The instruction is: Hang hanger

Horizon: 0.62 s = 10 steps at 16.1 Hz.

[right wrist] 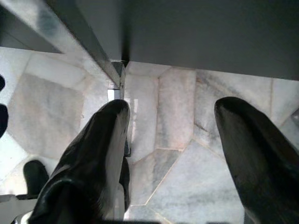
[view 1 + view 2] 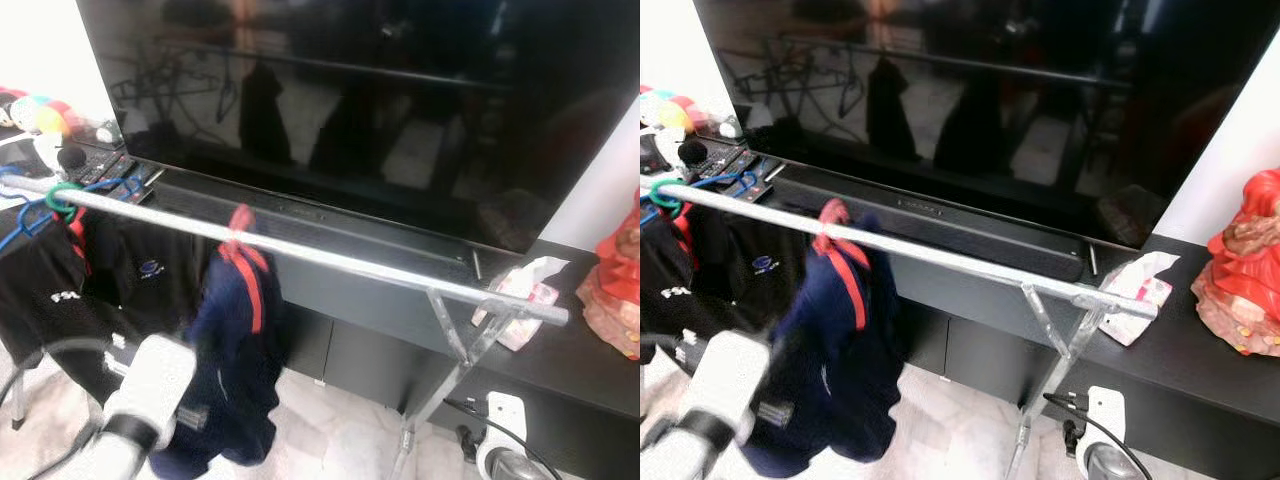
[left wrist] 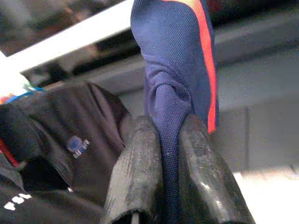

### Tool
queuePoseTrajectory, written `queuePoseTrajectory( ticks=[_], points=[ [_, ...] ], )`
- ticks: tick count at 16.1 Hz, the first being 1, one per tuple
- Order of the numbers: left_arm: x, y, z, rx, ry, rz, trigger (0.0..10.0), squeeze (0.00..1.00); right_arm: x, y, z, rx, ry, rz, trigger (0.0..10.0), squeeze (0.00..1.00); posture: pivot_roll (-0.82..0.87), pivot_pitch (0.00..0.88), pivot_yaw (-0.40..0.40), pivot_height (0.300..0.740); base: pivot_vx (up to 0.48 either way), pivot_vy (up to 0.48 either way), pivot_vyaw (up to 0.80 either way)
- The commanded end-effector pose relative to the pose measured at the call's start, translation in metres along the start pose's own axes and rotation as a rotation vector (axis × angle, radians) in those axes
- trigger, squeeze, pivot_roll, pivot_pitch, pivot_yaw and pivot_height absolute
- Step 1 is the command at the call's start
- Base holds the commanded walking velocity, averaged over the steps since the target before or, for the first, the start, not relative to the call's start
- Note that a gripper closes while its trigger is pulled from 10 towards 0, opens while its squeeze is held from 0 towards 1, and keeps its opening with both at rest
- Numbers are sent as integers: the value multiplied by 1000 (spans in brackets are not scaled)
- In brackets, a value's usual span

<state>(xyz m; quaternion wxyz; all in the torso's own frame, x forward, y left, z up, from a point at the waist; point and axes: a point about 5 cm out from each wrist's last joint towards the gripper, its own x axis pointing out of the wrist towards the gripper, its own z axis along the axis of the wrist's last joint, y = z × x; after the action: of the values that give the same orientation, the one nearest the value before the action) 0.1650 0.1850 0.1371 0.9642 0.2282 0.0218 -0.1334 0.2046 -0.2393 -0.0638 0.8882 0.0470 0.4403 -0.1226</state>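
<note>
In front of the television [image 2: 360, 100], a silver rail [image 2: 300, 250] runs across the scene from the robot's left toward its right, sloping downward, carried on a metal stand [image 2: 450, 370] near its right end. A navy garment with red trim [image 2: 240, 330] hangs from the rail about midway; a red hanger hook [image 2: 241, 218] sits over the rail at its top. The hanger body is hidden inside the cloth. Further left on the rail, a black shirt [image 2: 60, 290] hangs from a green hook [image 2: 62, 197], with a blue hanger [image 2: 30, 225] beside it.

Left gripper [image 3: 170, 140]: fingers [image 3: 135, 177] pressed together on a bunched fold of the navy garment, cloth pinched between both pads, below the rail. In the eye views the left arm [image 2: 140, 400] reaches up from lower left to the garment's left side.

Right gripper [image 1: 170, 140]: fingers [image 1: 93, 158] spread well apart, holding nothing, pointing down at a pale marble floor [image 1: 182, 163] beside the foot of the metal stand.

On the dark cabinet [image 2: 580, 370] to the right: a red figurine [image 2: 1240, 270] and a crumpled packet [image 2: 1135, 290] near the rail's end. Remote controls [image 2: 105, 170] lie at the cabinet's left end.
</note>
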Motion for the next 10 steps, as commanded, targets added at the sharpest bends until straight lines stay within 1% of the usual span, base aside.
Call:
queuePoseTrajectory(
  ticks=[1,2,3,5,6,7,8,9,10],
  points=[
    [-6,-1,5,38,-33,-36,0,0,0,-4,0,3,4,-10,10000,0,109,0,-80,716,0,0,0],
    [-19,-6,-7,110,22,-95,0,0,0,-4,0,-1,6,-9,10000,0,114,0,-81,716,0,0,0],
    [-25,-8,-14,119,46,-97,0,0,0,-4,0,-3,5,-8,10000,0,118,0,-83,716,0,0,0],
    [-31,-5,-21,73,65,-34,0,0,0,-4,1,-9,2,-6,10000,0,124,0,-88,716,0,0,0],
    [-31,-3,-22,57,61,-2,0,0,0,-4,2,-11,1,-5,10000,0,125,0,-90,716,0,0,0],
    [-33,0,-31,2,104,35,0,0,0,-4,2,-14,1,-3,10000,0,127,0,-92,716,0,0,0],
    [-35,-2,-47,-72,202,48,0,0,0,-4,2,-15,2,-2,10000,0,129,0,-93,716,0,0,0],
    [-45,-5,-84,-166,399,117,3922,0,0,-4,1,-17,3,1,10000,0,127,0,-92,716,0,0,0],
    [-52,-1,-113,-259,532,238,10000,0,0,-4,1,-16,3,2,10000,0,124,0,-94,716,0,0,0]
  ],
)
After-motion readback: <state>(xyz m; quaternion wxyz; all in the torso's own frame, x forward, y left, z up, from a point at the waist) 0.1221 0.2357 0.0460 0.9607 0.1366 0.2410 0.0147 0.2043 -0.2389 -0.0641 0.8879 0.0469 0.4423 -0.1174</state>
